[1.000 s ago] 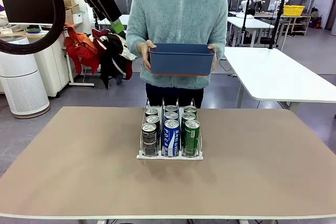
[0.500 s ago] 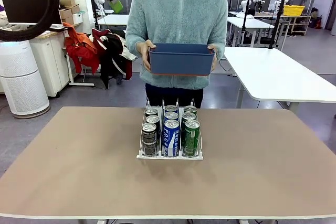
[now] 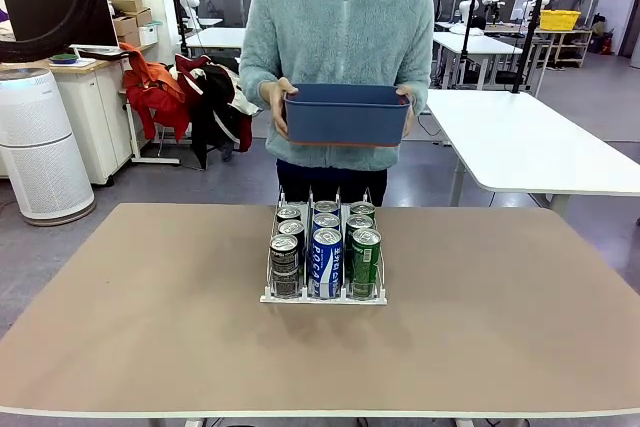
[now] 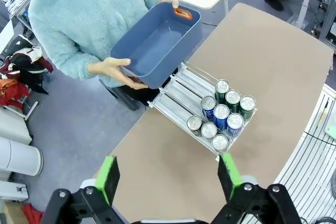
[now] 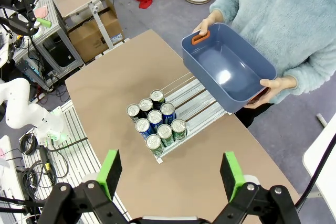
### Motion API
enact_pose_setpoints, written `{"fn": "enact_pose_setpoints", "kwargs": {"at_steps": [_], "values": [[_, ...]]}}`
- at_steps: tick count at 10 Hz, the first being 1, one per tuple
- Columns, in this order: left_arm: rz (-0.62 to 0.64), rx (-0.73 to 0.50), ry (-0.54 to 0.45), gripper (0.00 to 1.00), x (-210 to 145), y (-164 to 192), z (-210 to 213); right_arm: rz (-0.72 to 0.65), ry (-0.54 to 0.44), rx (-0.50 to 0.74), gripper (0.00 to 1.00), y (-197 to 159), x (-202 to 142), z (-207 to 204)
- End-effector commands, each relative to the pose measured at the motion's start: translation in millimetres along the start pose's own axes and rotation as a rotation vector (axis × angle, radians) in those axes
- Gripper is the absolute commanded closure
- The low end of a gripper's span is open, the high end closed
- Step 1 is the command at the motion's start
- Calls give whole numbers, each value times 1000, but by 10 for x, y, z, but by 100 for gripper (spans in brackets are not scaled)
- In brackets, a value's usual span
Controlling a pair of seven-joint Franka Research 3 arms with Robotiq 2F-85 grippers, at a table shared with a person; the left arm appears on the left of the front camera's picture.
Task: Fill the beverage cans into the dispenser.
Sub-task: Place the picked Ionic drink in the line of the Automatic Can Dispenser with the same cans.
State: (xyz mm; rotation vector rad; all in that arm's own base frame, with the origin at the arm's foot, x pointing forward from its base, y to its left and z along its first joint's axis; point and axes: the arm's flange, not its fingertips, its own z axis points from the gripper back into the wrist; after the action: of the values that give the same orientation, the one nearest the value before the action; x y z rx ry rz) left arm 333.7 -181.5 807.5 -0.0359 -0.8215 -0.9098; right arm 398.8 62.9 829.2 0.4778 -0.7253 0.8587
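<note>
– Where are the cans [image 3: 325, 247]?
– In the rack [image 3: 323, 294], mid-table, nearer the far edge. Nine fill the front ends of its lanes.
– And the person's blue bin [image 3: 346, 113]?
– Empty, held above the far edge.
– So what next?
– Probably nothing. Both grippers [image 4: 170, 176] [image 5: 172, 174] hang high, wide open, holding nothing. Best keep clear.

The floor [image 3: 240, 182] is grey and smooth. A white air purifier [image 3: 40, 147] stands at the left beside a white cabinet [image 3: 95, 117], which carries a dark monitor [image 3: 50, 12] and cardboard boxes [image 3: 130, 17]. Red and black clothes [image 3: 190, 97] hang over a rack behind. To the right stands a long white table [image 3: 530, 142], and farther back another table bears a yellow crate [image 3: 558, 19].
</note>
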Motion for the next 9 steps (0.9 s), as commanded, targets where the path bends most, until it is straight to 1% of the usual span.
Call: {"fn": "enact_pose_setpoints", "kwargs": {"at_steps": [1,9], "values": [[0,5,1,0,-3,4,6,-1,6,5,0,3,-2,9],[0,5,1,0,-3,4,6,-1,6,5,0,3,-2,9]]}}
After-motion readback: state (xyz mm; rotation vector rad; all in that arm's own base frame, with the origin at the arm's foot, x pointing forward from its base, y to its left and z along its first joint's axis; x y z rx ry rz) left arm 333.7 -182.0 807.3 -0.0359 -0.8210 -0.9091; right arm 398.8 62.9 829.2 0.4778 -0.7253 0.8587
